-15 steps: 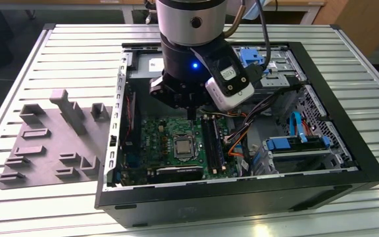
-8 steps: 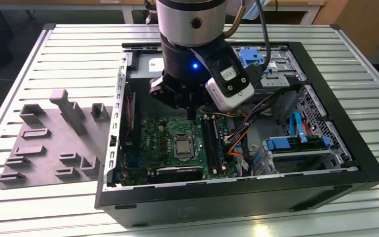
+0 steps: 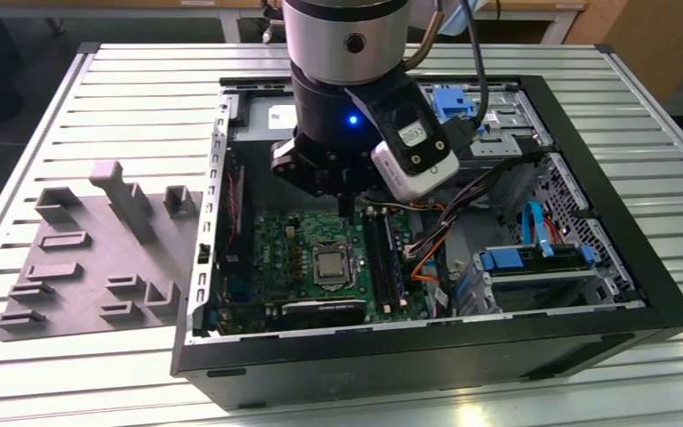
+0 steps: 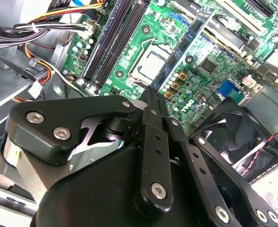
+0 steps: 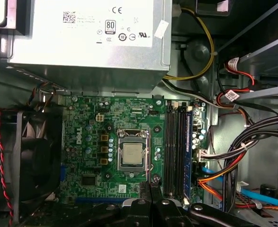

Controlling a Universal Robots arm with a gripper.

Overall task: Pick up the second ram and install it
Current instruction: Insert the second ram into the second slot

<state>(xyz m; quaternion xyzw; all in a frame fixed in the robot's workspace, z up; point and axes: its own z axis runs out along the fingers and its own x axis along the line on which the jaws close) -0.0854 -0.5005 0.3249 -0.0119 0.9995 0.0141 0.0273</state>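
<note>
**1. Second ram.** In the second wrist view you see the second ram [image 4: 185,42] as a thin green-blue stick with black chips on its face. It projects from the tips of the gripper [image 4: 150,92]. It runs roughly parallel to the memory slots [image 4: 115,42] and is not seated in any of them. In this view it crosses the motherboard [image 4: 214,56] just beside the CPU [image 4: 150,64]. You cannot tell whether its far edge touches the board.

**2. Gripper.** The fingers are clenched together on the stick. In the first wrist view the gripper [image 5: 148,187] sits between the CPU [image 5: 131,156] and the memory slots [image 5: 176,146], close to the corner of the CPU socket. In the exterior view the gripper [image 3: 344,206] hangs inside the open computer case [image 3: 437,356]. It is above the motherboard [image 3: 306,236] and near the CPU [image 3: 332,265] and the memory slots [image 3: 387,258].

**3. Surroundings.**
- **First wrist view:** you see the power supply [image 5: 82,38] along one edge of the motherboard [image 5: 91,123]. The case fan [image 5: 30,161] is at another edge, and bundled cables [image 5: 233,165] lie beyond the slots.
- **Exterior view:** a grey tray [image 3: 92,258] with raised blocks lies just beside the case on the exterior view's left. Both rest on the slatted metal table [image 3: 140,89].
</note>
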